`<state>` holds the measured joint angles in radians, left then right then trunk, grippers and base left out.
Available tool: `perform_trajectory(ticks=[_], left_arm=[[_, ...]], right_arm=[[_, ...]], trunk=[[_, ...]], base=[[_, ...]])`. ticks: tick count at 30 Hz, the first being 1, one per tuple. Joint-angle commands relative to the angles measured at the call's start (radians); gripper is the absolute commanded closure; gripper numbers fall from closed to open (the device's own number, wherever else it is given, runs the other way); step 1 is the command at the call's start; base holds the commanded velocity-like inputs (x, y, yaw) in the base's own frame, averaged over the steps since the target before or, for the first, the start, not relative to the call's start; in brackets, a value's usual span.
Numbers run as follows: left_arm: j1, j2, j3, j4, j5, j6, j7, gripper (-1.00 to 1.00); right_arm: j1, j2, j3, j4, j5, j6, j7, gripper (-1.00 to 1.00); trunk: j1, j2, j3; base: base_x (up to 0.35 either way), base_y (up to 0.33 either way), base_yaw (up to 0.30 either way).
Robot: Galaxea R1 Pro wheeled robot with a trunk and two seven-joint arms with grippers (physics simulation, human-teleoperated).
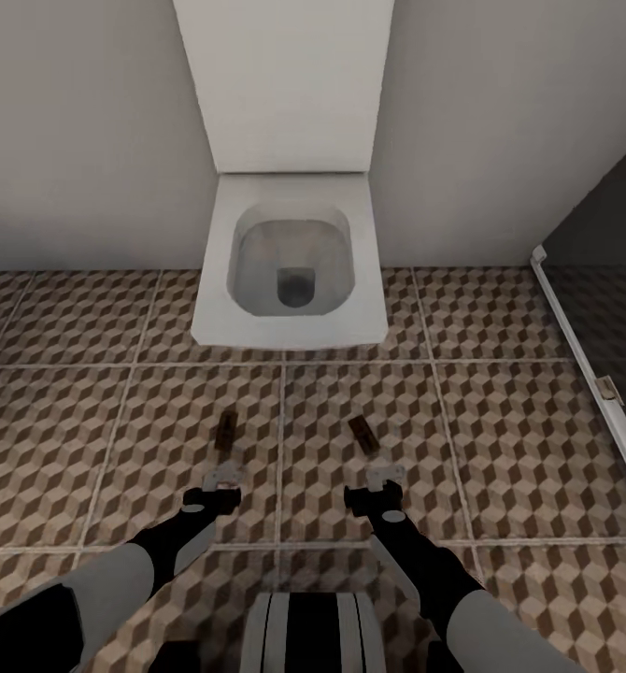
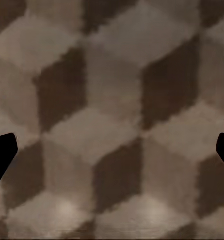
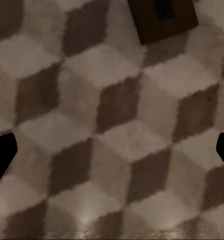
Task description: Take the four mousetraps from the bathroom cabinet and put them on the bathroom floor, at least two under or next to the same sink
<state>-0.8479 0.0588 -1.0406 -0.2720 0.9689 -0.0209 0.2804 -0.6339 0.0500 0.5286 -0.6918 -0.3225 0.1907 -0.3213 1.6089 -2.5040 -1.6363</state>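
Observation:
Two mousetraps lie flat on the cube-patterned bathroom floor (image 1: pixel 519 430) in front of the toilet, one on the left (image 1: pixel 225 432) and one on the right (image 1: pixel 362 433). My left gripper (image 1: pixel 221 475) hangs open just short of the left one, and its wrist view has bare tile between the dark fingertips (image 2: pixel 1 155). My right gripper (image 1: pixel 386 473) is open just short of the right one, and that mousetrap (image 3: pixel 162 17) lies beyond the spread fingertips (image 3: pixel 2 155). Nothing is held. The cabinet and the sink are out of view.
A white square toilet (image 1: pixel 290 271) with raised lid stands against the pale wall (image 1: pixel 79 140) straight ahead. At the right a white-framed partition of dark-tinted glass stands on the tiled floor. Patterned tiles stretch to both sides.

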Motion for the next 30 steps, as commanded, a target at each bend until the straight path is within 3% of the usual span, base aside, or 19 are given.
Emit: perform_trajectory(ticks=[1, 16, 30], left_arm=[[0.0, 0.001, -0.009, -0.003, 0.01, -0.002, 0.006, -1.0], [0.0, 0.001, -0.009, -0.003, 0.01, -0.002, 0.006, -1.0], [0.0, 0.001, -0.007, -0.005, 0.01, -0.002, 0.006, -1.0]], right_arm=[[-0.001, -0.001, 0.005, -0.002, -0.008, 0.004, -0.009, -1.0], [0.0, -0.001, 0.005, -0.002, -0.007, 0.004, -0.009, -1.0], [0.0, -0.002, 0.005, -0.003, -0.007, 0.004, -0.009, -1.0]], trunk=[[-0.001, 0.0, 0.0], [-0.001, 0.0, 0.0], [-0.001, 0.0, 0.0]], base=[[-0.335, 0.0, 0.0], [-0.322, 0.0, 0.0], [-0.033, 0.0, 0.0]])
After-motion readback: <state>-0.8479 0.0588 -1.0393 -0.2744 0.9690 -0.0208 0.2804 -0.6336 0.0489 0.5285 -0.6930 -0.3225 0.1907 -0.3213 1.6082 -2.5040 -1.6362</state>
